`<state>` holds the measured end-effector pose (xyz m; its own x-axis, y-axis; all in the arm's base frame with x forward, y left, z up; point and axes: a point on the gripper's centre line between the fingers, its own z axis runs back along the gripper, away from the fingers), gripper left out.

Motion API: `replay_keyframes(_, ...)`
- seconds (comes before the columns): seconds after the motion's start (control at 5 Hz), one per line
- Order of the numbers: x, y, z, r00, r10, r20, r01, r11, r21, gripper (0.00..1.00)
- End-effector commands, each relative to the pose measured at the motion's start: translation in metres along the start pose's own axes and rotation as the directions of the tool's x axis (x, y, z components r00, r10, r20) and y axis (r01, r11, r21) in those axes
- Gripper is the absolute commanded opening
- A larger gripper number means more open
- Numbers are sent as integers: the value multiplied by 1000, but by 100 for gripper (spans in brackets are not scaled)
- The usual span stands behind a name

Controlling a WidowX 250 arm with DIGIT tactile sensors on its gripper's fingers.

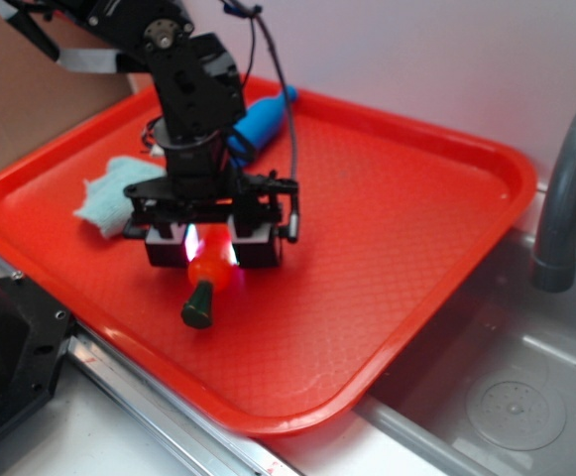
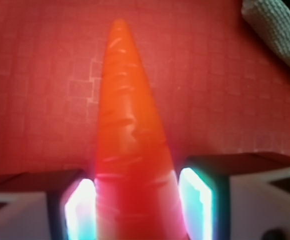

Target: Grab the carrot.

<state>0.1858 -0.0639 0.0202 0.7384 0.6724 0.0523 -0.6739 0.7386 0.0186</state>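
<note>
The carrot (image 1: 211, 272) lies on the red tray (image 1: 416, 297), its dark green stem end (image 1: 198, 304) pointing toward the tray's near edge. My gripper (image 1: 211, 253) is down over the orange body, with one finger on each side. In the wrist view the carrot (image 2: 127, 115) fills the middle, its tip pointing away. Both glowing pads (image 2: 80, 210) press against its thick part, so the gripper (image 2: 137, 210) is shut on the carrot. The part of the body under the gripper is hidden in the exterior view.
A blue bottle (image 1: 260, 124) lies behind the arm at the tray's far side. A pale blue cloth (image 1: 109, 193) sits on the tray's left; a cloth (image 2: 277, 30) also shows at the wrist view's top right. A grey faucet (image 1: 565, 188) and sink (image 1: 506, 397) stand to the right.
</note>
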Motion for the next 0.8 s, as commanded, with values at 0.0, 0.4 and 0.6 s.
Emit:
replay_keyframes(0.0,31,3,80,931,-365,-28,363,930,-56,0)
replay_keyframes(0.4,34,22,154,852,-520,62,523,840,-144,0)
replay_keyframes(0.6,32,24,158,867,-493,71,498,859,-118,0)
